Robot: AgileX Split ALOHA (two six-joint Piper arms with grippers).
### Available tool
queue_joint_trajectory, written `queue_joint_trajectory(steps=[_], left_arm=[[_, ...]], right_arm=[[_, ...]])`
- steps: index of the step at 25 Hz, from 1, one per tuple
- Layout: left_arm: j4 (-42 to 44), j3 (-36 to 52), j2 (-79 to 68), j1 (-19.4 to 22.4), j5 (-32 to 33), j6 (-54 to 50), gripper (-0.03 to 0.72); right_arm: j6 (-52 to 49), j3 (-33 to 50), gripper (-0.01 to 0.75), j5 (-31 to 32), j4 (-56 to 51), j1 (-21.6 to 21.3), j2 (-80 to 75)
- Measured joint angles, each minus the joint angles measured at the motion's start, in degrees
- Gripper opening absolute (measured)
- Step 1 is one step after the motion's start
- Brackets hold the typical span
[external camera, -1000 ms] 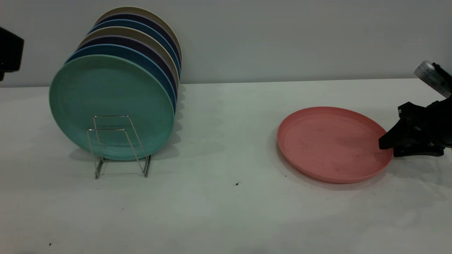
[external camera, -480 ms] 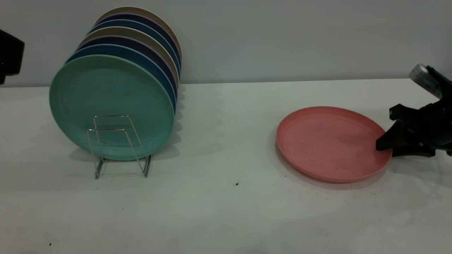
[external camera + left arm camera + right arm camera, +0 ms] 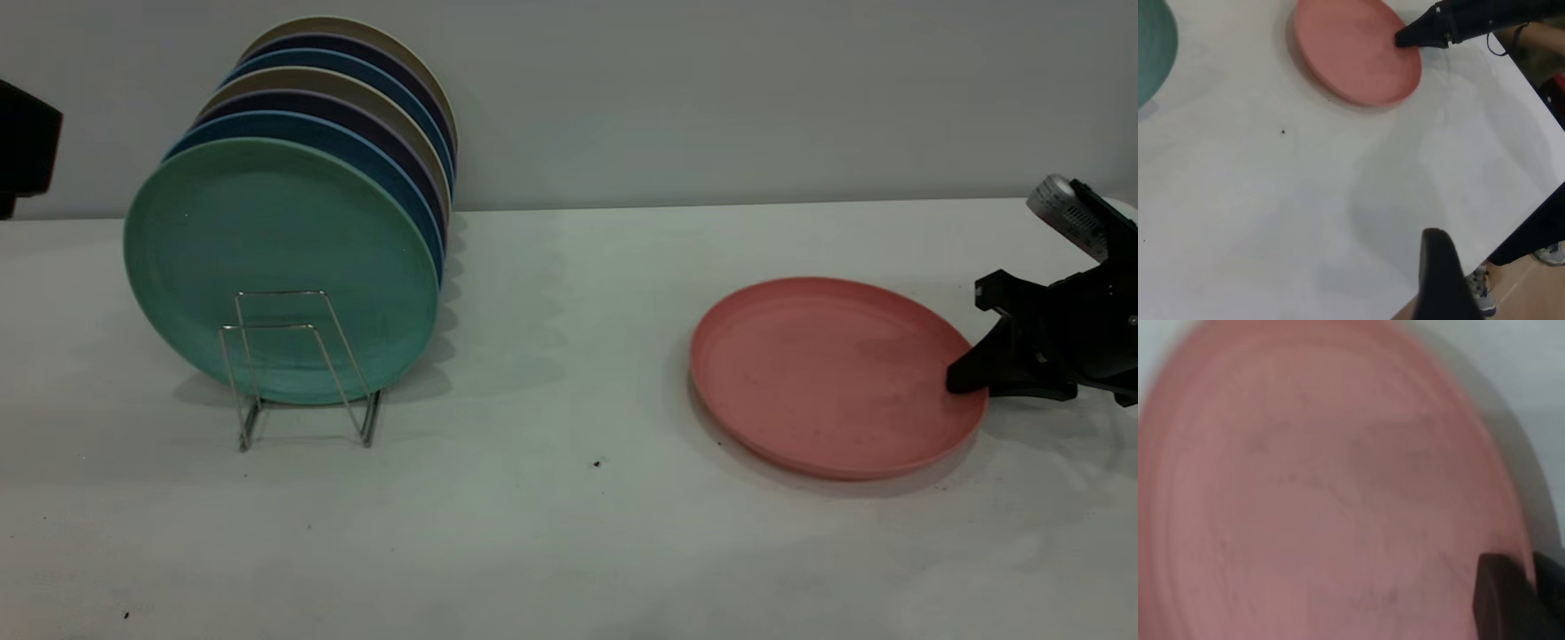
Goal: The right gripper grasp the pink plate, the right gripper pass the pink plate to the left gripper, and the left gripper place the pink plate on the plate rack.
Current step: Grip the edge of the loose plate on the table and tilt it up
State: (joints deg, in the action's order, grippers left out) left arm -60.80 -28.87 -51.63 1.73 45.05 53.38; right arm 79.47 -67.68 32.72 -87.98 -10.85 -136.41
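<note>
The pink plate [image 3: 827,373] lies at the table's right, tilted a little toward the camera. My right gripper [image 3: 965,380] is shut on its right rim, one finger inside the rim [image 3: 1501,600] and one outside. The plate fills the right wrist view [image 3: 1325,487] and also shows in the left wrist view [image 3: 1351,50], with the right gripper [image 3: 1401,39] at its rim. My left gripper [image 3: 25,138] is parked high at the far left edge. The plate rack [image 3: 267,327] stands at the left, its front wire loops bare.
Several upright plates fill the rack, a teal-green one [image 3: 284,240] in front, blue, purple and beige ones behind. A grey wall runs behind the table. The table's edge and the floor show in the left wrist view [image 3: 1531,267].
The right gripper's fingers have closed on the plate's right rim. The plate has shifted slightly left and its near edge now sits lower in the view. The left arm has not moved.
</note>
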Motion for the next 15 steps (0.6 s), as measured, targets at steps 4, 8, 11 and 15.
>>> queue_joint_trajectory(steps=[4,8,11,15], left_arm=[[0.05,0.00,-0.12,0.00,0.29,-3.15,0.476],[0.05,0.00,-2.58,0.00,0.88,-4.88,0.476],[-0.50,0.00,-7.10,0.00,0.39,-4.50,0.476],[-4.78,0.00,-14.69,0.00,-0.19,-0.10,0.476]], right_arm=[[0.00,0.00,0.014,4.64,2.45,0.00,-0.01],[-0.77,0.00,0.014,8.41,8.34,0.00,1.96],[-2.42,0.00,0.014,11.02,12.21,0.00,4.38],[-4.25,0.00,0.014,14.43,14.54,0.00,6.73]])
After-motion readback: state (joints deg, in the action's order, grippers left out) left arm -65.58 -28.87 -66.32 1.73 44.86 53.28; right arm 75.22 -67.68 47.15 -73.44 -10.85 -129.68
